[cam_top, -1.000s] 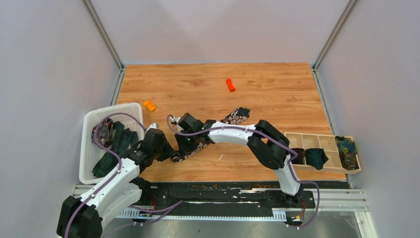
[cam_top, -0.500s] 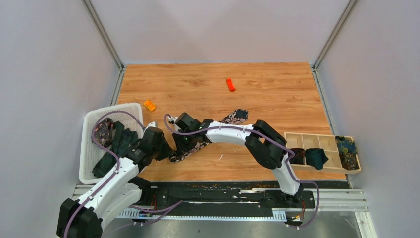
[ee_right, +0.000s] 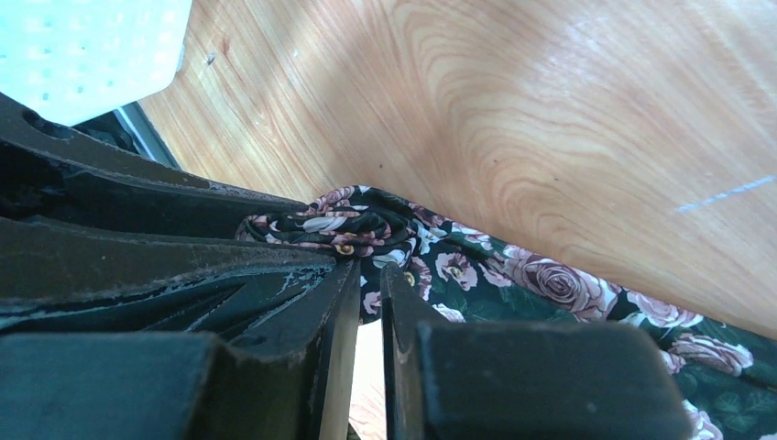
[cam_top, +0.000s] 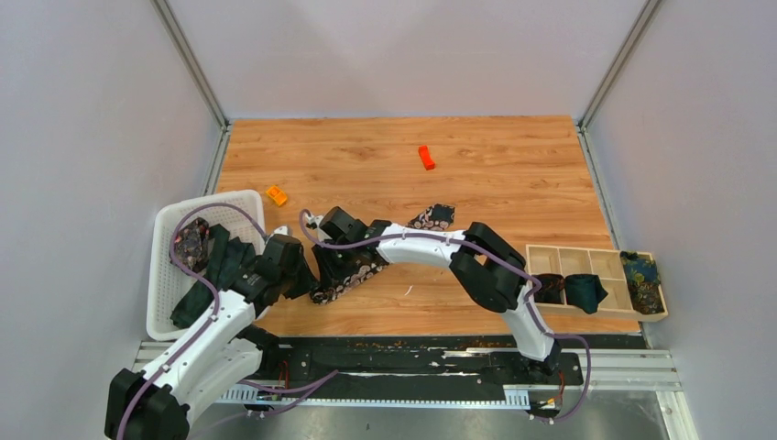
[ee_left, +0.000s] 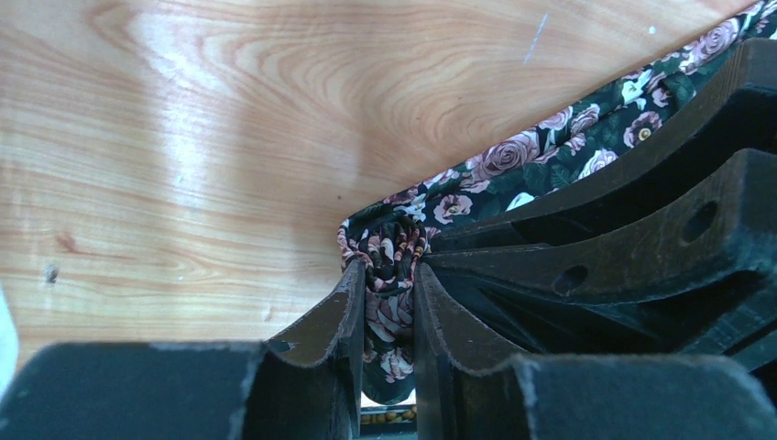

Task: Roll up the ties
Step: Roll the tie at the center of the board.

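Observation:
The black floral tie (cam_top: pixel 433 217) lies slantwise on the wooden table, its narrow end bunched into a small roll between both grippers. My left gripper (cam_top: pixel 310 282) is shut on that bunched end; the left wrist view shows the fabric (ee_left: pixel 513 160) squeezed between the fingers of the gripper (ee_left: pixel 389 275). My right gripper (cam_top: pixel 332 269) meets it from the other side, its fingers nearly together on the rolled fold. In the right wrist view the tie (ee_right: pixel 550 284) runs off to the right from the gripper (ee_right: pixel 368 270).
A white basket (cam_top: pixel 165 222) at the left holds several dark ties (cam_top: pixel 220 266). A wooden compartment tray (cam_top: pixel 586 251) at the right holds a rolled teal tie (cam_top: pixel 584 291) and a patterned one (cam_top: pixel 641 275). Orange blocks (cam_top: pixel 276 194) (cam_top: pixel 425 157) lie farther back.
My right gripper has shifted slightly left with the tie's rolled end, and the wide end has been dragged a little left with them.

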`<state>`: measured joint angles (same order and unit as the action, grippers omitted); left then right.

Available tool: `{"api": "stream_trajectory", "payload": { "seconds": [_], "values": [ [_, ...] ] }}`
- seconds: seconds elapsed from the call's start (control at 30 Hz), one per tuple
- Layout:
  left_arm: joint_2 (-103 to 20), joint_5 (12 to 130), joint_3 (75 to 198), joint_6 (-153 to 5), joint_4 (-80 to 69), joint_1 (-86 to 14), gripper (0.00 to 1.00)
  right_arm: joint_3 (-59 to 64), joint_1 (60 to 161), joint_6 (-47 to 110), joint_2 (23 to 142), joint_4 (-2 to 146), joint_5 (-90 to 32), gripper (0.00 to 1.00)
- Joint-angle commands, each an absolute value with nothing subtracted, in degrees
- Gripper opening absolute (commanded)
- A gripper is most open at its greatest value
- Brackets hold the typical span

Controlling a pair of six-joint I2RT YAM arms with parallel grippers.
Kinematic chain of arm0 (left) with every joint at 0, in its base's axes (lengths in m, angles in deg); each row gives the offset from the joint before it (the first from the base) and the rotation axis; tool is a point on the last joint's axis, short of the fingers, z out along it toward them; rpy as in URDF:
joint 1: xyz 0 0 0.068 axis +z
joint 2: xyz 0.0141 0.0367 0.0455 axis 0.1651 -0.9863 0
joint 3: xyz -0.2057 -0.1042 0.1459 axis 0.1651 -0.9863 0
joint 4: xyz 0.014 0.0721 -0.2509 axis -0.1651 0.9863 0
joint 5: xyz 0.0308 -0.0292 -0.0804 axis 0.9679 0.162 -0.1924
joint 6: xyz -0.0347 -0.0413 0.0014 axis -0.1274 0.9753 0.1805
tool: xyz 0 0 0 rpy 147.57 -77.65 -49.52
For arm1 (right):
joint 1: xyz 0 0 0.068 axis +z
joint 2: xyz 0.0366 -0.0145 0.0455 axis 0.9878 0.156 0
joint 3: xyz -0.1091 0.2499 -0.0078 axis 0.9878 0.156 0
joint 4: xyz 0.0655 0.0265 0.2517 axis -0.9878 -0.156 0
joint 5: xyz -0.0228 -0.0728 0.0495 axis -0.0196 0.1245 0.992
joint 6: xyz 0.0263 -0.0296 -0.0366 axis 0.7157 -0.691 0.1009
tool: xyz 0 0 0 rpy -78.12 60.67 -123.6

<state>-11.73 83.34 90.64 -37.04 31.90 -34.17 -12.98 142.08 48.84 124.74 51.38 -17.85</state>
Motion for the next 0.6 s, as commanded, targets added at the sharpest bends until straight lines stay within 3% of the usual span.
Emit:
{"api": "stream_trajectory", "payload": {
  "seconds": [0.0,0.57],
  "values": [
    [-11.73,82.55,94.54,-38.01,30.76,-34.31,0.07,-14.24,144.63,51.75,126.56,56.29,-12.99,0.16],
    [-16.67,83.09,97.30,-38.91,30.82,-34.29,0.09,-11.19,144.82,51.43,125.45,56.88,-14.57,0.15]
  ]
}}
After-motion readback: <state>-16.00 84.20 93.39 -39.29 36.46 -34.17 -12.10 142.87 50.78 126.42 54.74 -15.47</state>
